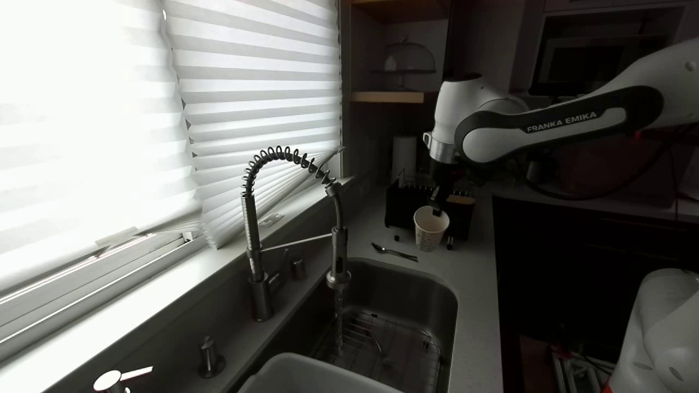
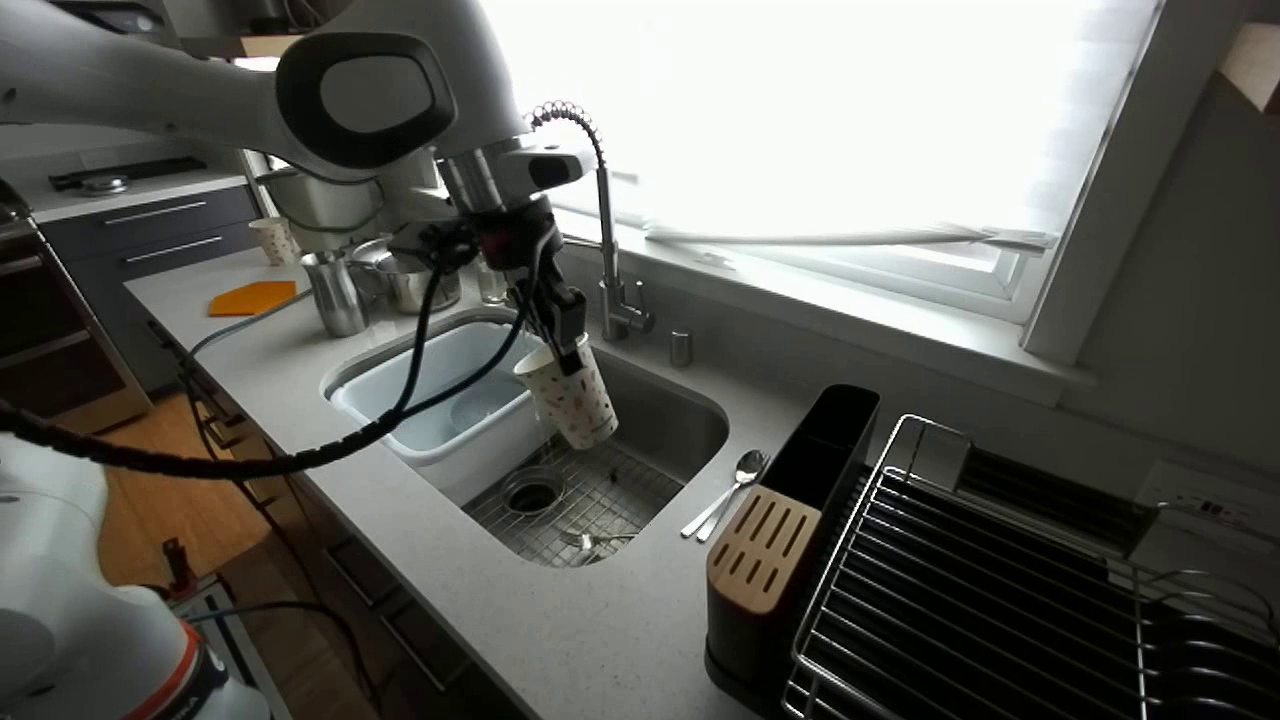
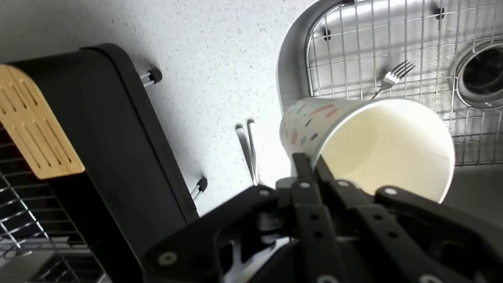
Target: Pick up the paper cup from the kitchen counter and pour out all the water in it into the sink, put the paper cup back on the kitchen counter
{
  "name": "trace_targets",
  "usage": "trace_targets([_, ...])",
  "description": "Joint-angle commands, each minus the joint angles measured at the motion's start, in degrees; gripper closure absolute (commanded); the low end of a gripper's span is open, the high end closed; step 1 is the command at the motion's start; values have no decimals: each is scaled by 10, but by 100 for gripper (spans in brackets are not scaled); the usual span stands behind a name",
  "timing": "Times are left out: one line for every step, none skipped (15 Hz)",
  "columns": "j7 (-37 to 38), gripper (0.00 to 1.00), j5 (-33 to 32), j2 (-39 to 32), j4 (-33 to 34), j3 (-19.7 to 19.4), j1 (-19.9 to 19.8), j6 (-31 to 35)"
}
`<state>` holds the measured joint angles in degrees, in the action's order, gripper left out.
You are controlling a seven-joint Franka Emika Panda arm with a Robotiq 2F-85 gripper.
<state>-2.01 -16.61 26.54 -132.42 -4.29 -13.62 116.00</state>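
Note:
My gripper (image 3: 310,159) is shut on the rim of the paper cup (image 3: 304,125), one finger inside and one outside. The cup is cream-white with coloured flecks, and it is held in the air, a little tilted, mouth upward. It shows in both exterior views (image 1: 430,232) (image 2: 578,405), with my gripper (image 2: 572,362) above it. A paler round area shows inside it; I cannot tell whether that is water. In the wrist view the cup overlaps the edge between the kitchen counter (image 3: 212,78) and the sink (image 3: 292,74). The steel sink also shows in an exterior view (image 2: 680,410).
The coiled-spring faucet (image 1: 339,256) stands over the sink with water running. A white tub (image 2: 470,440) sits in the sink, and a fork (image 3: 389,80) lies on its grid. Spoons (image 2: 735,485) and a black dish rack (image 2: 850,450) are on the counter. Another paper cup (image 2: 274,241) stands farther off.

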Motion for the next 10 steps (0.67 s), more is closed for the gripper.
trace_targets([7, 96, -8, 6, 2, -4, 18, -7])
trace_targets([8, 96, -10, 9, 1, -1, 19, -8])
trace_targets([8, 96, -11, 10, 0, -2, 19, -8])
trace_targets([8, 96, -12, 10, -1, -4, 19, -8])
trace_targets([8, 96, -12, 10, -2, -5, 18, -8])
trace_targets([8, 96, -12, 10, -2, -5, 18, -8])
trace_targets([8, 99, -13, 10, -2, -5, 18, -8])
trace_targets([13, 99, -20, 14, -5, 0, 19, 4])
trace_targets([15, 99, -29, 16, -7, 4, 19, 12])
trace_targets([14, 99, -37, 17, -8, 8, 21, 22])
